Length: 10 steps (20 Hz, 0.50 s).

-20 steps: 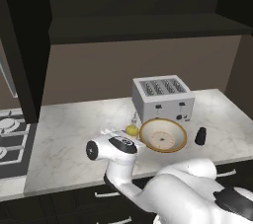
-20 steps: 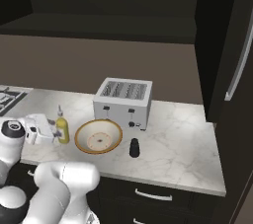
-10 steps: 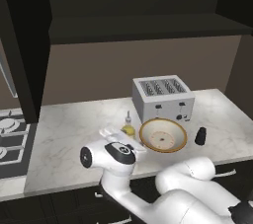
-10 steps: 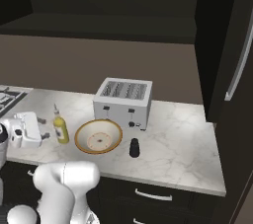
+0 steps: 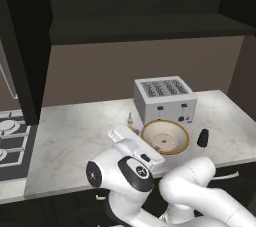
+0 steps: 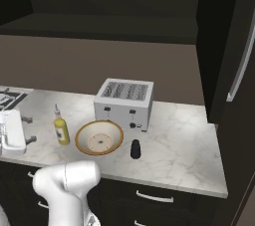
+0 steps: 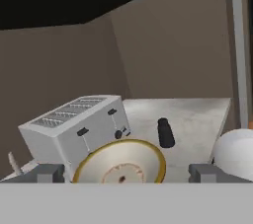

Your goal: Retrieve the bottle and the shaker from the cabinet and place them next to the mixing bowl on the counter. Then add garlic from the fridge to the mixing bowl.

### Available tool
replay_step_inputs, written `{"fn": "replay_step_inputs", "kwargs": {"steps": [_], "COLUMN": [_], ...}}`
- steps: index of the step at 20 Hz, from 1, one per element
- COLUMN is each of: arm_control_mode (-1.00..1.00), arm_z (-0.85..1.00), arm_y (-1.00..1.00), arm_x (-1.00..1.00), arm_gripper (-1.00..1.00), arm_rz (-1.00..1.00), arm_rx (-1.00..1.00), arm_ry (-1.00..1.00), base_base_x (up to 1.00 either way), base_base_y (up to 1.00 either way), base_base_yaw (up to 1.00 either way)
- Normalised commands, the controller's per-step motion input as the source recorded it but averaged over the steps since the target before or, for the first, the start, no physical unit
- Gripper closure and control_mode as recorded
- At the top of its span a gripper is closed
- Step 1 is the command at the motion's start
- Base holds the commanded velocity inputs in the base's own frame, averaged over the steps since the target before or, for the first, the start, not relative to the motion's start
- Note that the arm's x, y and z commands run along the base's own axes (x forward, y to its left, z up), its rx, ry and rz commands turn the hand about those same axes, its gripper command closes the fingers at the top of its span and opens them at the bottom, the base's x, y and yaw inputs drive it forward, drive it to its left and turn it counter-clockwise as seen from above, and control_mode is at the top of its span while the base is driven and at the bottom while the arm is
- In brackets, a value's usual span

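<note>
One round glazed mixing bowl [image 6: 99, 138], boxy metal toaster [image 6: 124, 102], marble counter [image 6: 174, 150]

White arm folded low, elbow link bulging at bottom of both base views. Wrist bent forward, hand roughly level, facing along tabletop. Gripper [image 7: 126, 172] jaws spread wide, nothing between them. Two dark fingertips [image 7: 45, 172] stand well apart at bottom of hand view. Gripper body at left edge of right base view [image 6: 12, 131].
</note>
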Motion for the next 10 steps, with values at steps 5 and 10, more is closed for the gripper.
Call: {"fn": "replay_step_inputs", "kwargs": {"steps": [5, 10], "arm_control_mode": [-1.0, -1.0], "arm_z": [0.95, 0.86], "arm_y": [-0.41, -0.67], "arm_x": [-0.4, -0.2], "arm_gripper": [-1.0, -1.0], "arm_rz": [0.0, 0.03], "arm_rx": [0.0, 0.02], "arm_ry": [-0.01, 0.16], "base_base_x": [0.0, 0.0], "base_base_y": [0.0, 0.0], "base_base_yaw": [0.0, 0.0]}}
